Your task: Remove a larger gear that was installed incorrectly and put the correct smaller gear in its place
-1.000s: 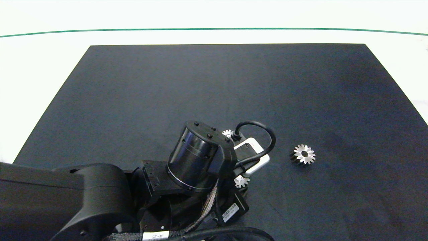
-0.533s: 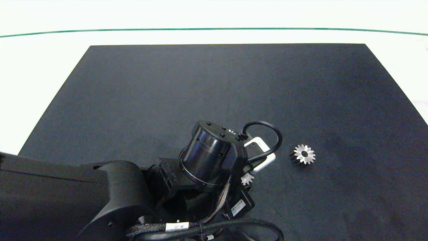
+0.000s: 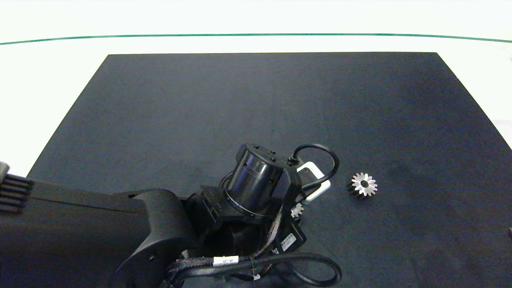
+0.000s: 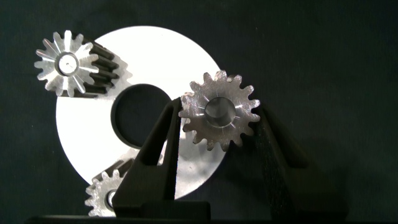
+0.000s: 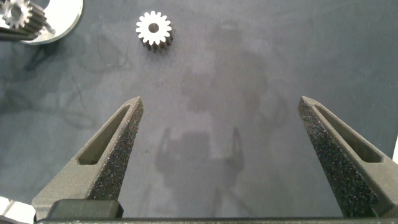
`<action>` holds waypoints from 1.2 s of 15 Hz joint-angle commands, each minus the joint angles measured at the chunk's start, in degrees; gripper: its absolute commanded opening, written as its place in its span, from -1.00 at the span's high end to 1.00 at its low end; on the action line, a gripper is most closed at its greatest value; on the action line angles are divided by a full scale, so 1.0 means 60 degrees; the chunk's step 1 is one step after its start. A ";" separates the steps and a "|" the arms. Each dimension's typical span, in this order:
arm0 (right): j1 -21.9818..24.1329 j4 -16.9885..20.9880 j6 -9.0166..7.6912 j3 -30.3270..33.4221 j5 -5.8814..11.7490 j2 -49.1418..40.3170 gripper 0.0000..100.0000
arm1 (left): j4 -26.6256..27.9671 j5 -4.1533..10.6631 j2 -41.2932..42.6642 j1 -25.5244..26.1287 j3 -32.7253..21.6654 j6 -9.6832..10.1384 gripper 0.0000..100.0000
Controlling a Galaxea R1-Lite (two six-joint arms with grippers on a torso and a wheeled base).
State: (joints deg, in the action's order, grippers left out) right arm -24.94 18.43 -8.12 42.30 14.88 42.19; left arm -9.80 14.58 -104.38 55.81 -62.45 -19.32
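My left gripper [image 4: 217, 115] is shut on the smaller gear [image 4: 239, 102], a silver gear with short blunt teeth. It holds that gear at the rim of a round silver plate [image 4: 161, 56] with a central hole. I cannot tell whether the gear is seated. Two more gears [image 4: 67, 62] [image 4: 106, 196] stand on the plate. The larger gear [image 3: 363, 185], star-toothed with dark flanks, lies alone on the black mat [image 3: 256, 100], to the right of the left arm [image 3: 256, 184]. It also shows in the right wrist view [image 5: 153, 28]. My right gripper [image 5: 221, 102] hangs open over bare mat, short of that gear.
In the head view the left arm covers most of the plate, and only one small gear [image 3: 297, 210] peeks out beside the wrist. White table [image 3: 48, 80] surrounds the mat, with a green line [image 3: 256, 35] along the far side.
The left arm has shifted to the right and slightly toward the far edge, now hiding the far gear on the plate. The larger gear on the mat has not moved.
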 commanded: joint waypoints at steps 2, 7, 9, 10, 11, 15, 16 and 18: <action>-0.0003 0.0019 0.0005 -0.0048 0.0009 0.0029 -1.00 | 0.0008 0.0016 -0.0241 0.0000 -0.0387 -0.0032 0.62; -0.0003 0.0019 0.0005 -0.0151 0.0009 -0.0030 -1.00 | 0.0008 0.0031 -0.0431 0.0044 -0.0358 -0.0032 0.62; -0.0003 0.0019 0.0020 -0.0151 0.0009 -0.0045 -1.00 | 0.0008 0.0031 -0.0431 0.0000 -0.0343 -0.0032 0.62; -0.0003 0.0019 0.0035 -0.0165 0.0009 -0.0059 -1.00 | 0.0008 0.0031 -0.0417 -0.0014 -0.0314 -0.0032 0.62; -0.0003 0.0019 0.0123 -0.0165 0.0024 -0.0059 -1.00 | 0.0008 0.0031 -0.0373 -0.0029 -0.0241 -0.0017 0.62; -0.0003 0.0019 0.0123 -0.0209 0.0024 -0.0103 -1.00 | 0.0008 0.0031 -0.0124 -0.0117 -0.0241 -0.0032 0.62; -0.0003 0.0004 0.0123 -0.0209 0.0024 -0.0103 -1.00 | 0.0008 0.0031 -0.0036 -0.0131 -0.0241 -0.0017 0.62; -0.0003 0.0019 0.0123 -0.0209 0.0024 -0.0118 -1.00 | 0.0008 0.0031 0.0067 -0.0146 -0.0241 -0.0017 0.62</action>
State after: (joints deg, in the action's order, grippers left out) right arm -24.94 18.36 -7.33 41.03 14.93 41.47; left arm -9.58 14.67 -104.90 54.99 -63.89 -19.32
